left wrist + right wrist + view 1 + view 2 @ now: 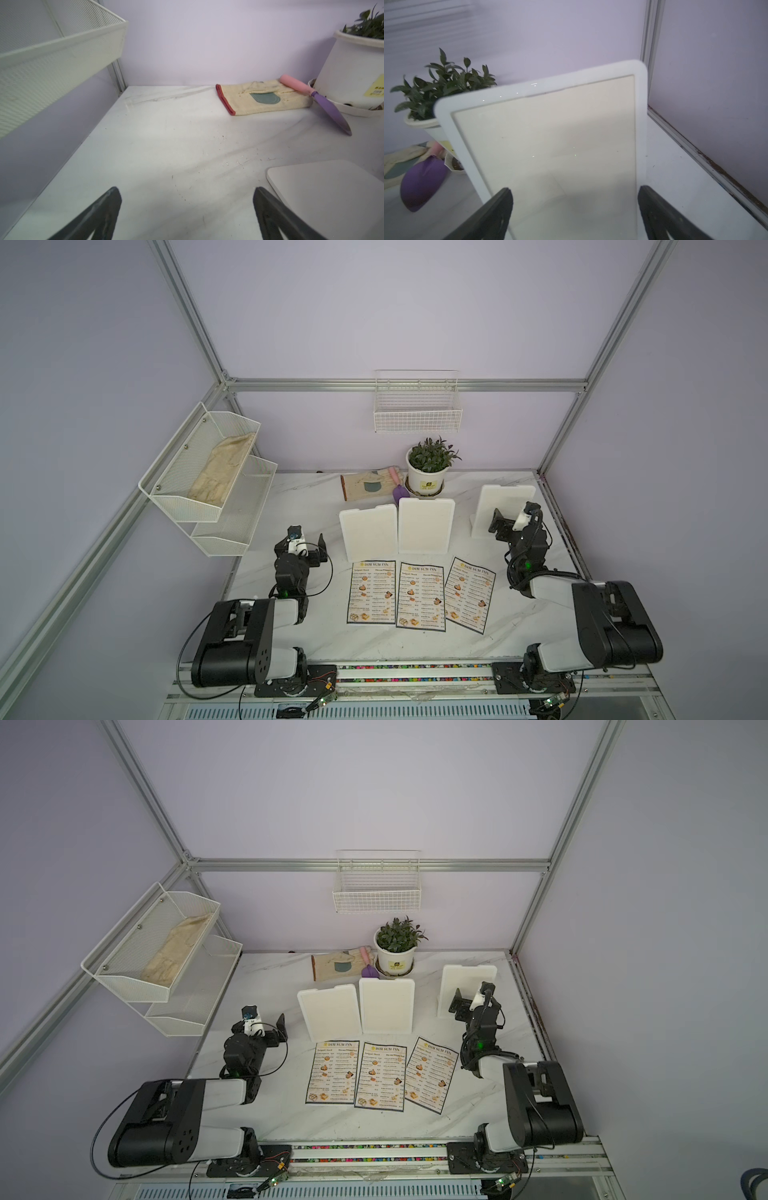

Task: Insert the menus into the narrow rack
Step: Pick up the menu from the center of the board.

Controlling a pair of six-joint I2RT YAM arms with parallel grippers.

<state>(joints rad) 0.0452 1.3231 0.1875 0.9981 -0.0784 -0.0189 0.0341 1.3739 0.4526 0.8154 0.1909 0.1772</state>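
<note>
1. In both top views the three menus (420,596) lie flat and face up, side by side in the middle of the counter (415,645), nearer its front edge than its back. The one toward the right edge is turned askew. The wire rack (417,414) hangs on the back wall, above the counter's back edge and well apart from them.
2. Also in both top views, two white boards (329,1013) stand just behind the menus, and a third stands near the right edge. A potted plant (428,479), a glove (365,487) and a trowel (400,491) sit at the back edge. A mesh shelf (195,472) hangs over the left edge. The left claw (308,536) hovers left of the boards, and the right claw (514,517) hovers in front of the third board.
3. In the left wrist view, the left claw (187,190) is spread wide and holds nothing, with bare counter between its fingers. The glove (264,99) lies ahead, and the trowel (330,108) leans on it beside the plant pot.
4. In the right wrist view, the right claw (575,189) is spread wide and empty, facing a white board (550,135) close ahead. The plant (446,83) and trowel (423,182) show past it.
</note>
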